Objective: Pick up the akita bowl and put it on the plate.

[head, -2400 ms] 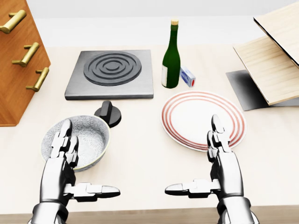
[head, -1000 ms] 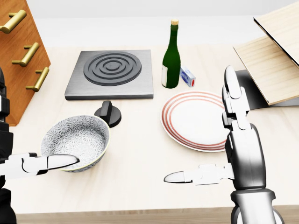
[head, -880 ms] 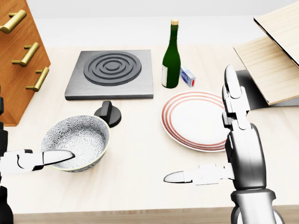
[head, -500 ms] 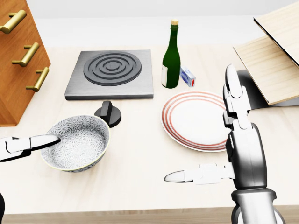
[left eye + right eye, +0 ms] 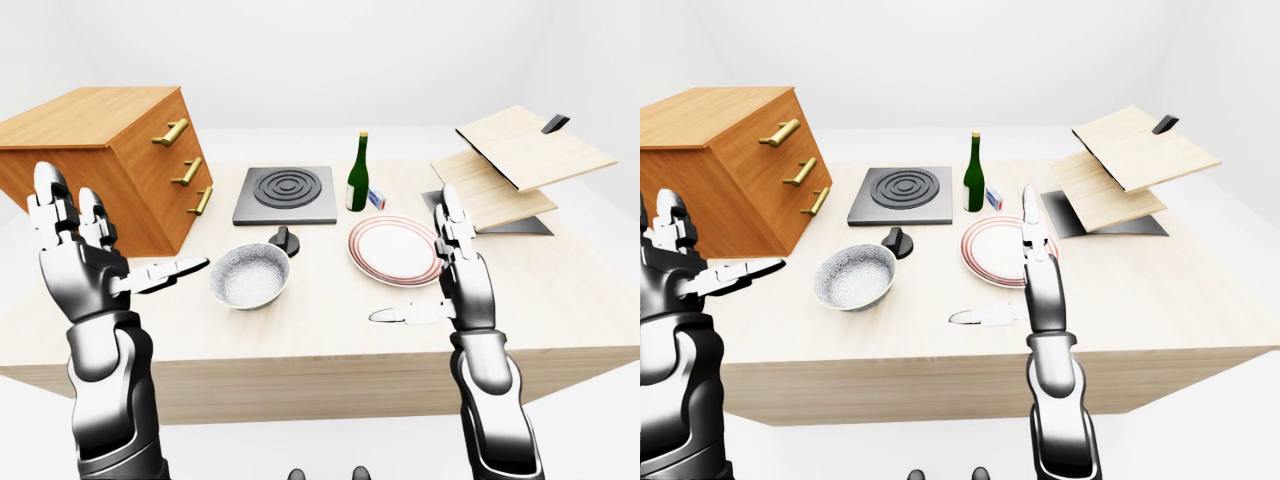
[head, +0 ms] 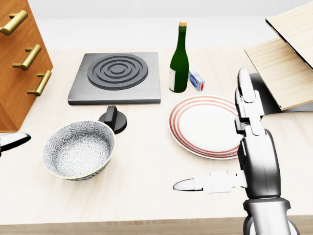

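In the head view the bowl [image 6: 79,149] sits at the plate's [image 6: 211,126] 9 o'clock, the two apart. In the left-eye view it lies at 3 o'clock from the left hand [image 5: 88,265], the nearer one, which is spread wide and empty. The right hand [image 6: 252,147], also splayed and empty, stands at the plate's 4 o'clock.

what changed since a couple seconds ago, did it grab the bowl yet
No grab. The left hand swung away from over the akita bowl to the head view's left edge, open. The right hand shifted right and up beside the plate, open. Bowl, plate and bottle stayed put.
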Controlling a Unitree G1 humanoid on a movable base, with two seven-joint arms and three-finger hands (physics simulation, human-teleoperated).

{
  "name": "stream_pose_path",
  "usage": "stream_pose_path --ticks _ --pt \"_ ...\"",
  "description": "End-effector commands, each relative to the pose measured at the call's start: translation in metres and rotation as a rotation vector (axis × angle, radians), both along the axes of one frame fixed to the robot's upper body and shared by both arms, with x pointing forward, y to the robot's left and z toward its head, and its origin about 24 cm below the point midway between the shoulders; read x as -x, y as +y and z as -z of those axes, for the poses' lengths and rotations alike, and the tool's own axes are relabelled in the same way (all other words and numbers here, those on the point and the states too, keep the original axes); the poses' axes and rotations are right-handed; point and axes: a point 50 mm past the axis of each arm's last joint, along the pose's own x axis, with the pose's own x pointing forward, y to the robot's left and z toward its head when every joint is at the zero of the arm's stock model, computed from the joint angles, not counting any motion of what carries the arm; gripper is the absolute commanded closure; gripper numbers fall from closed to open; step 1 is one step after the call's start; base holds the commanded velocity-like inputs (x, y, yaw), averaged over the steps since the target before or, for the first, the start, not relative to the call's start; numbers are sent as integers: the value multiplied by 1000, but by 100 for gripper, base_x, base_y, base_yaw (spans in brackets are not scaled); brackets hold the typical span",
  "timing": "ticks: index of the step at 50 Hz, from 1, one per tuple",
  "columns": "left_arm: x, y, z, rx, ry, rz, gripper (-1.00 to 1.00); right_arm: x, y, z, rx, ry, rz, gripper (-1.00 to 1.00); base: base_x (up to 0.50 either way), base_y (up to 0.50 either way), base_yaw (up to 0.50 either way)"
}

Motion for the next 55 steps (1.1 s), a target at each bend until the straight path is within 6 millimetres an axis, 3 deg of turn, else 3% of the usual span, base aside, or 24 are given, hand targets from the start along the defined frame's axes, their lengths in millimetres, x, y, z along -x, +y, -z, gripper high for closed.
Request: stream_pose_path --ticks 1,8,26,55 --pt "-8 28 17 35 95 -91 -100 0 -1 0 -1 0 2 -100 0 0 0" --pt "-9 40 20 53 118 -127 -100 0 0 0 -1 -1 2 -100 0 0 0" --pt "-19 84 56 123 238 -247 -100 0 -1 0 -5 -2 9 -100 0 0 0" --pt "-2 127 59 171 240 -403 -100 2 -4 -2 -31 -14 12 -100 0 0 0"
